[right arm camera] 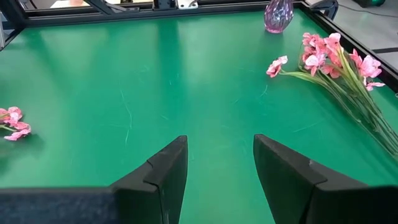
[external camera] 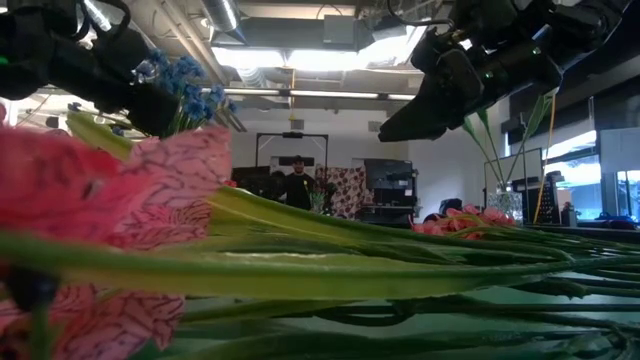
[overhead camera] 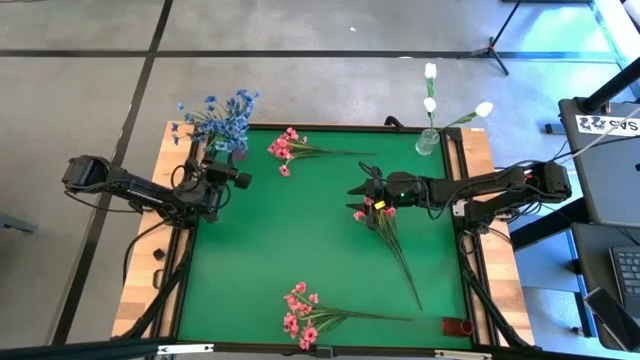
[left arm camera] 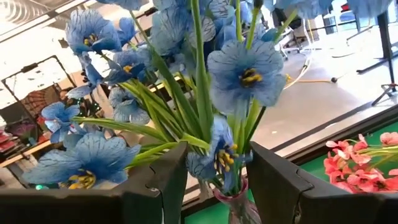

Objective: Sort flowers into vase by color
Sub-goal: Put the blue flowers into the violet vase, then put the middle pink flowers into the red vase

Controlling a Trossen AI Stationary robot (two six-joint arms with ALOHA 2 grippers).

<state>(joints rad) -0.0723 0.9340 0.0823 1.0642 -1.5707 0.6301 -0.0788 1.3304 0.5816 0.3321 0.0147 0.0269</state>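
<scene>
High view: partial white label [overhead camera: 610,125].

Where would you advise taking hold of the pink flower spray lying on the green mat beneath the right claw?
Probably on the thin green stem of the pink flower spray, just behind the blooms, coming straight down. It lies flat, running diagonally toward the mat's near-right corner, so the open right claw should straddle it crosswise; the blooms are bulky and soft.

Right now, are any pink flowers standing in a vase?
No. In the high view, all three pink sprays lie flat on the green mat.
</scene>
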